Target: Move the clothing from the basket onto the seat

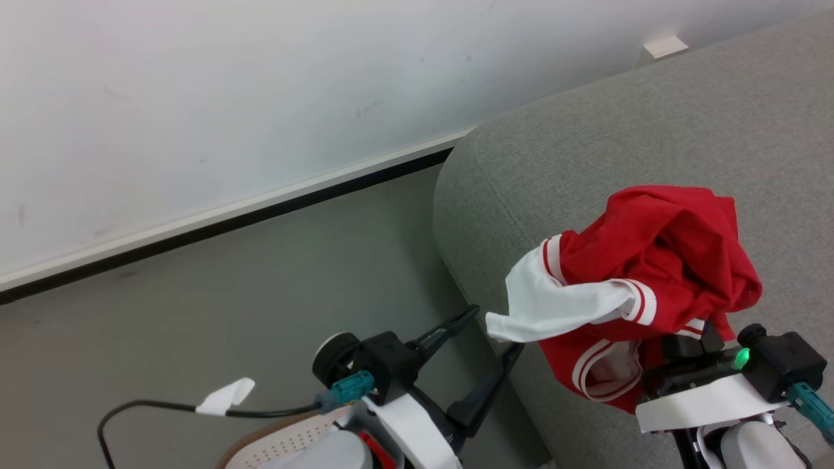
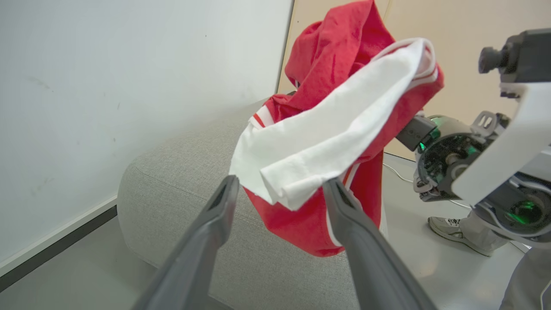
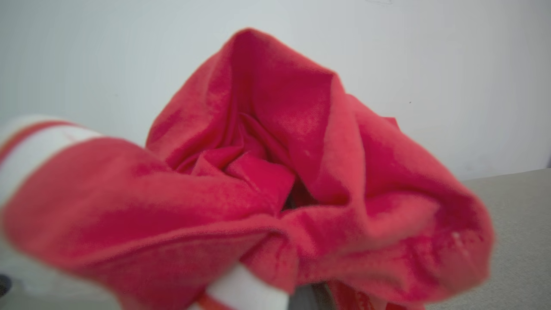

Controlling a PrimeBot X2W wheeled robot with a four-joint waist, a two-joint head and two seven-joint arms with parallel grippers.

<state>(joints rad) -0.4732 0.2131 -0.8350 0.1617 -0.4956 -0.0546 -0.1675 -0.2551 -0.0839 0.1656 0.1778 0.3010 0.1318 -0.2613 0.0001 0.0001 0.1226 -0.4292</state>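
The red sports garment [image 1: 664, 247], out of the laundry basket [image 1: 287, 443], hangs clenched in the right hand [image 1: 684, 355] over the sofa seat [image 1: 619, 130], not yet laid down. The left hand [image 1: 496, 329] is released and empty.

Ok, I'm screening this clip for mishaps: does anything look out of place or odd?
Nothing spilled or damaged. The clothing hangs bunched from the right gripper at the edge of the seat, its white panel flopping toward the open left gripper. Not a fault.

- Grey floor [image 1: 228, 293] fills the head view's lower left.
- The seat [image 1: 651, 130] stands on it at right.
- The basket [image 1: 287, 444] peeks in at the bottom edge.
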